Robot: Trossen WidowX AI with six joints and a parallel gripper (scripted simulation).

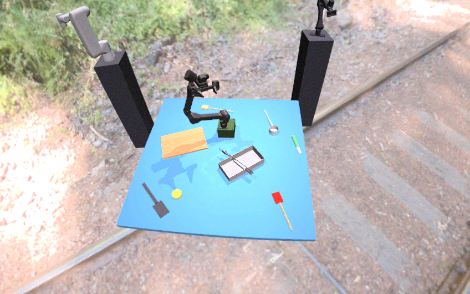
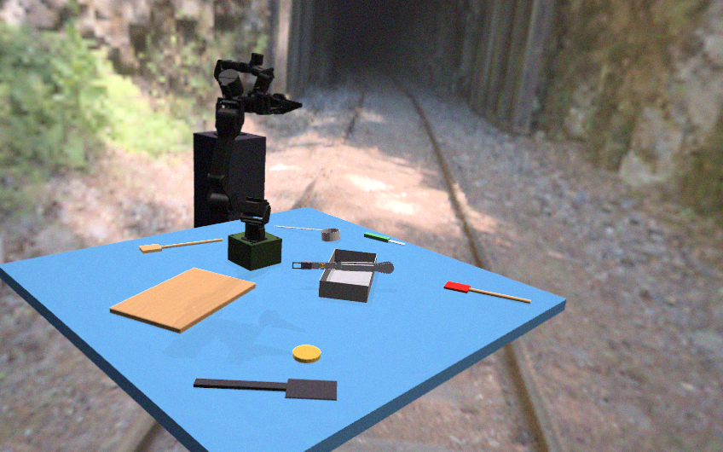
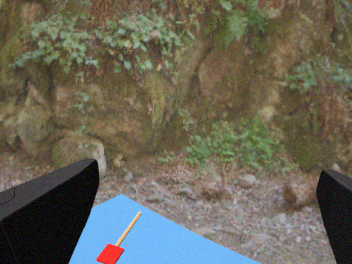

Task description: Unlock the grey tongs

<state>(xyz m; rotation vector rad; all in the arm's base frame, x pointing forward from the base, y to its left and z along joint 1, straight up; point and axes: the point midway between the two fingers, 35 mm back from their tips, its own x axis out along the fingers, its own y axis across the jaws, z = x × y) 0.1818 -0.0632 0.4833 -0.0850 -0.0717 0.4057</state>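
Observation:
The grey tongs (image 1: 235, 160) (image 2: 341, 264) lie shut across the grey roasting tin (image 1: 258, 153) (image 2: 344, 292), which sits right of the middle of the blue table (image 1: 225, 214) (image 2: 426, 320). The wooden board (image 1: 183, 142) (image 2: 181, 298) lies flat to the left of the tin, bare. My gripper (image 1: 214, 86) (image 2: 296, 105) (image 3: 194, 243) is open and empty. It is held high above the arm's green base (image 1: 226, 128) (image 2: 254, 250), pointing level, far from the tongs. The wrist view shows neither the tongs nor the board.
A red spatula (image 1: 277, 197) (image 2: 457, 286) (image 3: 110, 255), a yellow disc (image 1: 176, 193) (image 2: 306, 352), a dark spatula (image 1: 159, 208) (image 2: 311, 389), a tan spatula (image 1: 208, 107) (image 2: 150, 247), a metal scoop (image 1: 274, 130) (image 2: 330, 234) and a green-and-white tool (image 1: 295, 142) (image 2: 378, 237) lie around the table. Two black pillars (image 1: 123, 97) (image 1: 311, 76) stand behind it.

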